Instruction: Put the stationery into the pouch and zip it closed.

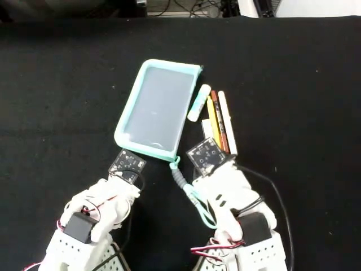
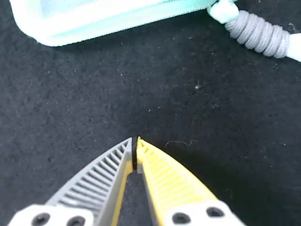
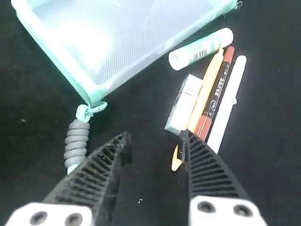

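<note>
A mint-edged mesh pouch point(image 1: 158, 108) lies flat in the middle of the black table, its grey coiled zipper cord point(image 1: 179, 176) trailing toward the arms. Beside its right edge lie a white glue stick point(image 1: 198, 103), an orange pen point(image 1: 212, 119), a brown pen point(image 1: 219, 121), a white pen point(image 1: 227, 122) and a small white eraser point(image 3: 183, 104). My left gripper point(image 2: 135, 145) is shut and empty, just short of the pouch's near corner point(image 2: 56, 37). My right gripper point(image 3: 153, 143) is open over bare cloth, close to the near ends of the pens.
The black cloth covers the whole table point(image 1: 293, 84). Wide free room lies to the left and right of the pouch. Red and black cables point(image 1: 214, 248) run along both arms near the front edge.
</note>
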